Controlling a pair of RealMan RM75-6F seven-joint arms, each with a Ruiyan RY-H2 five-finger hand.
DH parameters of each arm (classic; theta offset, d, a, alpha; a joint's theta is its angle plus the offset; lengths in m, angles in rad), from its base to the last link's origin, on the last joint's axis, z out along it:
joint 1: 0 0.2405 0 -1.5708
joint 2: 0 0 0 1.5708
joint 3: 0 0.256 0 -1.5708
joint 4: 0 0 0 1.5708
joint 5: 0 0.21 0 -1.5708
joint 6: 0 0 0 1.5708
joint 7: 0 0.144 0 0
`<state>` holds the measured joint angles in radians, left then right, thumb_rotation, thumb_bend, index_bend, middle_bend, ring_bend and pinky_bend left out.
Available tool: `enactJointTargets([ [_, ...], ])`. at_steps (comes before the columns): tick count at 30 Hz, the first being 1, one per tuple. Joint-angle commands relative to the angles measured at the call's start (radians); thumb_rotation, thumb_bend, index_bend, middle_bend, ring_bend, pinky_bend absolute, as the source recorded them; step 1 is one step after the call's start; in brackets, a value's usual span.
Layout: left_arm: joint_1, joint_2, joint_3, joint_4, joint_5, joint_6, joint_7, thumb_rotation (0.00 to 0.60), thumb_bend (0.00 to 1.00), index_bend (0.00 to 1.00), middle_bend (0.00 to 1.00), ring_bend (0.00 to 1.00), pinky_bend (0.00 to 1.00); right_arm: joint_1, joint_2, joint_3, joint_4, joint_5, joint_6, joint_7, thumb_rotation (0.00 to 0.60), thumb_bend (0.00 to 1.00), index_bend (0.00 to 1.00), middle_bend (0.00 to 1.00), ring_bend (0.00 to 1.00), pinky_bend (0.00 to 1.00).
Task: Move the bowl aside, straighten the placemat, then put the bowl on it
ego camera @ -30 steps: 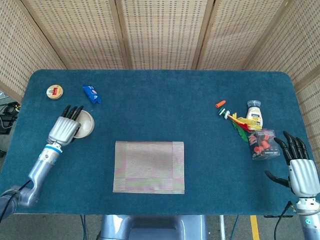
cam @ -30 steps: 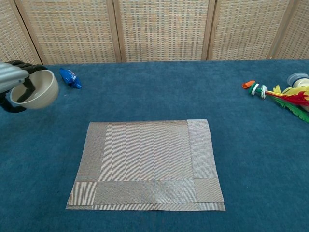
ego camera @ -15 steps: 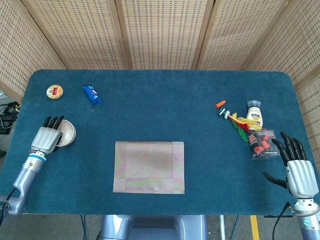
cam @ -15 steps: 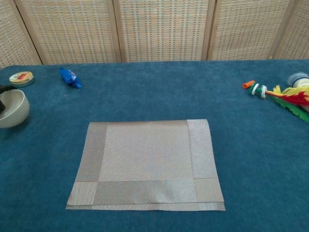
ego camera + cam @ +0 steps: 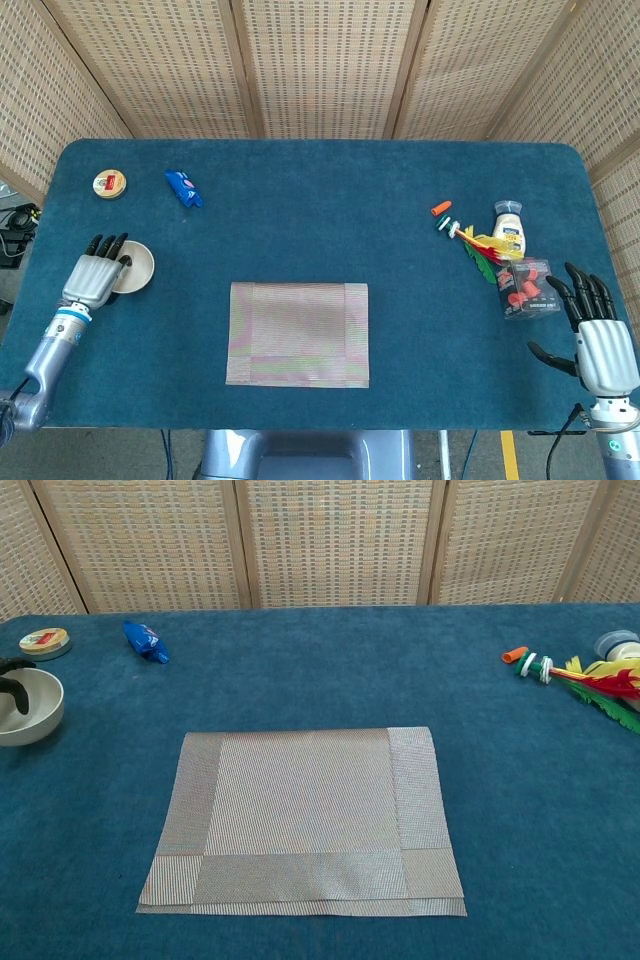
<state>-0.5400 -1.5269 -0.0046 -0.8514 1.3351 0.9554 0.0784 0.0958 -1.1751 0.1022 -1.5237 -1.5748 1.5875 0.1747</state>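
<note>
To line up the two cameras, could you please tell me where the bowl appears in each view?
Head view: the bowl sits at the far left of the table, with the left hand at its rim.
Chest view: the bowl is at the left edge, partly cut off.
Shared landmark: the blue packet, behind the bowl and to its right.

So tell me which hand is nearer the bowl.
Left. The left hand is at the bowl, fingers on its rim; the right hand is across the table.

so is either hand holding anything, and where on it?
Left hand grips the bowl at its rim, fingers hooked inside. Right hand holds nothing.
</note>
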Motion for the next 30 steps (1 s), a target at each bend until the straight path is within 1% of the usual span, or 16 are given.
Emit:
enactJointTargets([
  [1,0.014,0.055,-0.018,-0.056,0.009,0.048,-0.031,0.6,0.4,0.24,0.0,0.0,0.0,0.0,0.0,0.0,0.0,-0.001,0.0,0.0,0.6,0.09,0.17,0.0,0.0,0.0],
  [8,0.043,0.228,-0.021,-0.227,0.054,0.134,-0.073,0.6,0.39,0.12,0.0,0.0,0.0,0.001,-0.002,-0.002,-0.001,-0.008,0.004,-0.002,0.6,0.09,0.17,0.0,0.0,0.0],
  [11,0.047,0.277,-0.017,-0.281,0.054,0.123,-0.055,0.6,0.34,0.02,0.0,0.0,0.0,0.001,-0.003,-0.006,-0.002,-0.017,0.006,-0.004,0.6,0.09,0.17,0.0,0.0,0.0],
  [13,0.042,0.289,-0.014,-0.3,0.042,0.089,-0.034,0.6,0.29,0.0,0.0,0.0,0.0,0.001,-0.004,-0.008,-0.005,-0.022,0.01,-0.006,0.6,0.09,0.17,0.0,0.0,0.0],
  [16,0.034,0.287,-0.014,-0.304,0.031,0.058,-0.017,0.6,0.24,0.0,0.0,0.0,0.0,-0.001,-0.004,-0.009,-0.008,-0.028,0.017,-0.006,0.6,0.09,0.17,0.0,0.0,0.0],
  [21,0.023,0.239,-0.012,-0.279,0.004,-0.001,0.017,0.6,0.25,0.0,0.0,0.0,0.0,-0.001,-0.004,-0.01,-0.009,-0.031,0.02,-0.007,0.6,0.09,0.17,0.0,0.0,0.0],
  [25,0.025,0.213,-0.009,-0.262,0.005,0.0,0.047,0.6,0.25,0.0,0.0,0.0,0.0,-0.001,-0.004,-0.011,-0.008,-0.029,0.017,-0.008,0.6,0.09,0.17,0.0,0.0,0.0],
  [30,0.03,0.221,-0.023,-0.275,0.005,0.021,0.036,0.6,0.24,0.0,0.0,0.0,0.0,0.0,-0.005,-0.011,-0.007,-0.027,0.014,-0.009,0.6,0.09,0.17,0.0,0.0,0.0],
])
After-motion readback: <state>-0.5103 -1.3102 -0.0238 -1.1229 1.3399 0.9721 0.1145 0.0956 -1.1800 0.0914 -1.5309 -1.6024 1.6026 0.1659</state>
